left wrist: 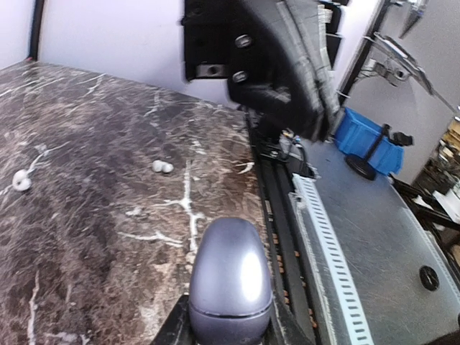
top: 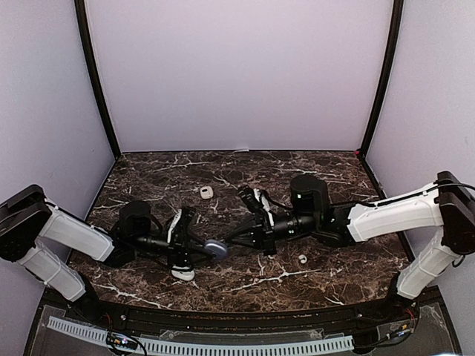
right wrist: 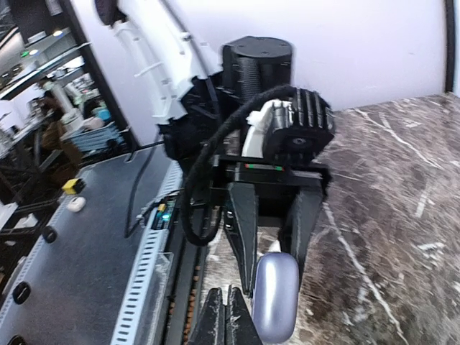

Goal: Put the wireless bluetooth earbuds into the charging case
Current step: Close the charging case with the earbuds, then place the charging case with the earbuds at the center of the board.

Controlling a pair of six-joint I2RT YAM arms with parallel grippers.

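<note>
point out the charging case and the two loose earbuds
charging case (left wrist: 230, 277), left wrist view, middle of its grey shell
earbud by right arm (top: 303, 259), top view, its white body
earbud farther back (top: 206, 193), top view, its white body

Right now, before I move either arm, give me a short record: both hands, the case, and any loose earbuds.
left hand: closed on the charging case, one finger on each side
right hand: shut, holds nothing, tips beside the case; contact cannot be told
charging case: grey-blue, lid looks closed
far earbud: white, loose on the table, behind the left hand
near earbud: white, loose on the table, in front of the right arm
earbuds in case: none visible
</note>
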